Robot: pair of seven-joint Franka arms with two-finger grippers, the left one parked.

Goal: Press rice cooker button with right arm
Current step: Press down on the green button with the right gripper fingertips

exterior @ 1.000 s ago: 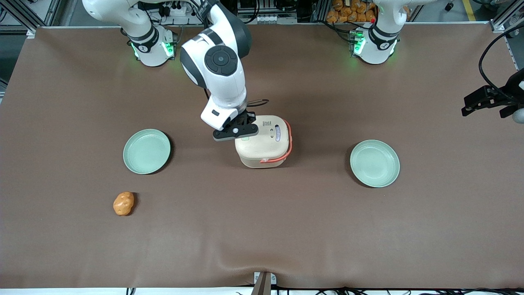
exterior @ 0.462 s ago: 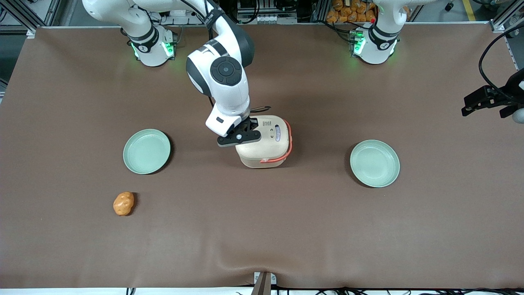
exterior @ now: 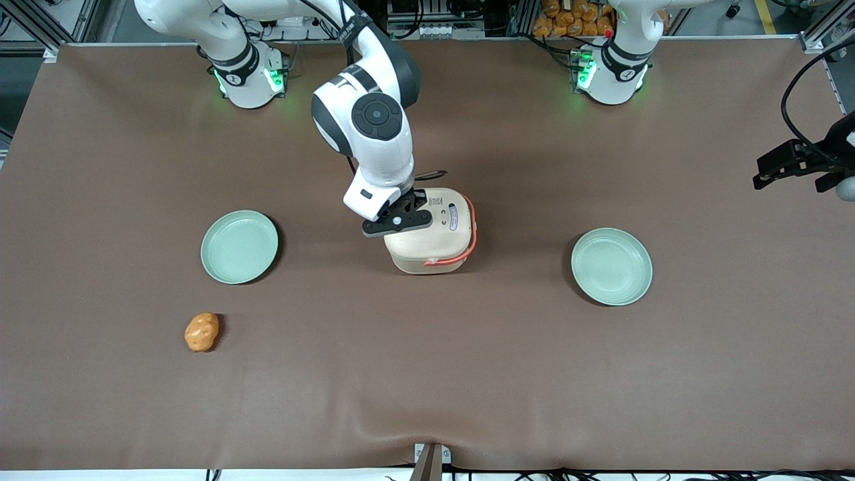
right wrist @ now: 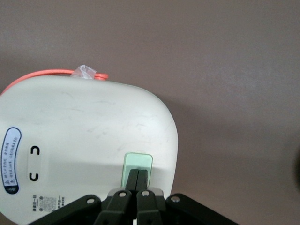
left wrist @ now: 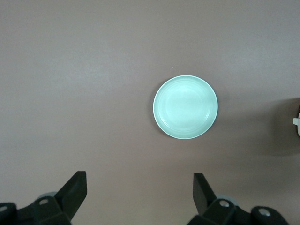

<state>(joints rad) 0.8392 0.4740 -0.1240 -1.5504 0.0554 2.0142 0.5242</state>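
Claw clenched, tips over the rice cooker's pale green button; press looks imminent or just begun.

Nearest the front camera, an orange lump lies on the table toward the working arm's end, clear of the work. Farther in, the rice cooker stands mid-table between two green plates, lid closed, coral handle on the side toward the parked arm. The claw holds nothing; its fingertips are pressed together directly above the button at the lid's edge facing the working arm. Contact cannot be confirmed. Judged: the remaining move is straight down. Farthest, the right arm reaches forward from its base, wrist pitched down over the lid.
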